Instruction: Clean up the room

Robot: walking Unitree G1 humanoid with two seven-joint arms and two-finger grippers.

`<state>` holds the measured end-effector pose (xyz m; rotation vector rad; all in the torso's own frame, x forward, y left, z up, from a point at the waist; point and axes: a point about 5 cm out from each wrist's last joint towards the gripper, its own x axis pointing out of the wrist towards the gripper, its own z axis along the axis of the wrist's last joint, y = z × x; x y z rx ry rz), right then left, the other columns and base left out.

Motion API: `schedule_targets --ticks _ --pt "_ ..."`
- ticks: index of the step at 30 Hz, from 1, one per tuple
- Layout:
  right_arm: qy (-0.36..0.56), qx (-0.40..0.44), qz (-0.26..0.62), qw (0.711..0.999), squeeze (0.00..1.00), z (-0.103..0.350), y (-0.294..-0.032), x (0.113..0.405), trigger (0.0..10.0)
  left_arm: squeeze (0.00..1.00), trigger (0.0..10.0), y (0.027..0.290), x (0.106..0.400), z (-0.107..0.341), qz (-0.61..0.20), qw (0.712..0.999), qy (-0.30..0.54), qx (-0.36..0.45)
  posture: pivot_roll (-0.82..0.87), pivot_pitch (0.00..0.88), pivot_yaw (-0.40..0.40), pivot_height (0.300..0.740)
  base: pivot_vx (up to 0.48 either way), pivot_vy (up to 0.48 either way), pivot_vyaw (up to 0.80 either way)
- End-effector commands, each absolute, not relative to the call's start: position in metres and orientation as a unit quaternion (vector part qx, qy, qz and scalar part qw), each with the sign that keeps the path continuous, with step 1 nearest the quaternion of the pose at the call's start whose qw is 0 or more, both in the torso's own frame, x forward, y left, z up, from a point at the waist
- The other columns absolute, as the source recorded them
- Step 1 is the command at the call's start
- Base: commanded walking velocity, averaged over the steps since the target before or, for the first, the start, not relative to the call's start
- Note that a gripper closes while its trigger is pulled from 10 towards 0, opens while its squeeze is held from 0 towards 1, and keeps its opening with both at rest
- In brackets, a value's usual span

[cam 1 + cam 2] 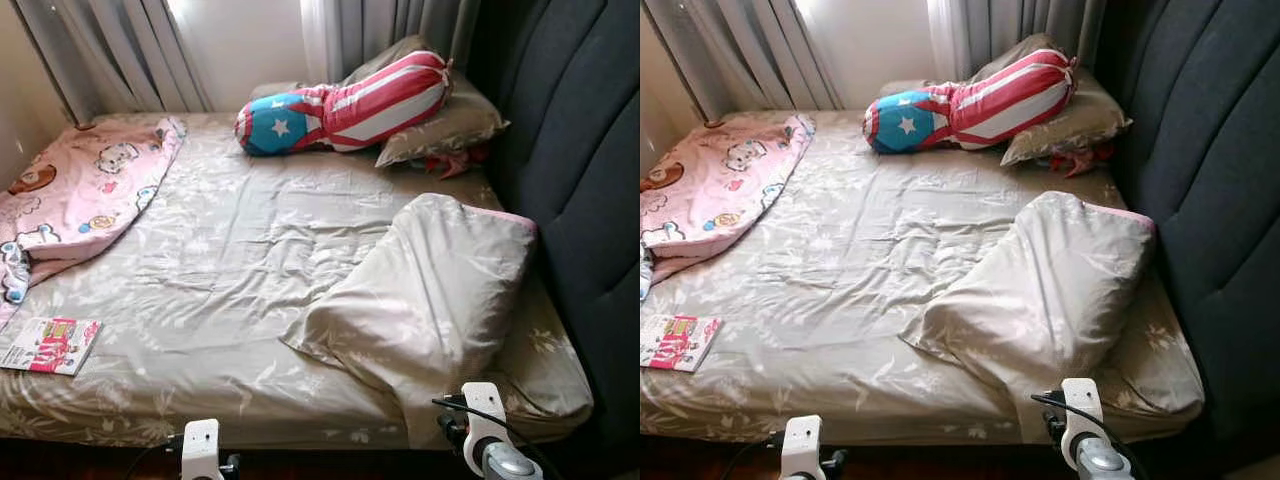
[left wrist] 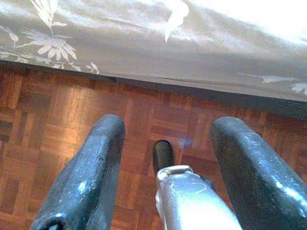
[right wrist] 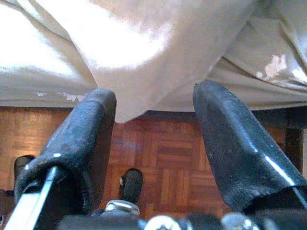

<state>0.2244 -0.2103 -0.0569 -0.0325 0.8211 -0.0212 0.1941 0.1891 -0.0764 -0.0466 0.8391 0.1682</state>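
Both end effectors, left (image 2: 165,167) and right (image 3: 153,139), hang spread apart beside the bed (image 1: 220,290).

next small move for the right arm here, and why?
Probably raise the right gripper forward to the hanging corner of the folded beige blanket. Its fingers are open, low by the bed edge over the parquet floor, and the blanket corner droops just ahead of them, crumpled on the bed sheet.

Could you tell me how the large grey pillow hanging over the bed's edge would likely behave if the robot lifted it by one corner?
The grey pillow looks soft and creased, so it would probably sag and fold. Its cover seems loose and might slip.
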Motion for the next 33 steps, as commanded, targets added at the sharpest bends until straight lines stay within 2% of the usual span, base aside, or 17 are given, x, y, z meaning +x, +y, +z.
schedule_targets --ticks 1,13,33 --pt "0.4 -0.015 -0.009 0.916 0.0 -0.0573 -0.2093 0.2241 10.0 0.0 10.0 0.1911 0.1907 -0.0782 0.085 0.906 0.414 -0.026 -0.1 0.017 0.014 0.74 0.296 0.0 0.0" --pt "0.399 -0.014 -0.009 0.917 0.0 -0.0572 -0.2092 0.2242 10.0 0.0 10.0 0.1914 0.191 -0.0778 0.086 0.907 0.411 -0.025 -0.1 0.018 0.014 0.74 0.297 0.0 0.0" --pt "0.37 0.002 -0.016 0.929 0.0 -0.0544 -0.2084 0.2262 10.0 0.0 10.0 0.1907 0.1969 -0.0715 0.067 0.929 0.364 -0.028 -0.12 0.025 0.02 0.74 0.0 0.0 0.0"
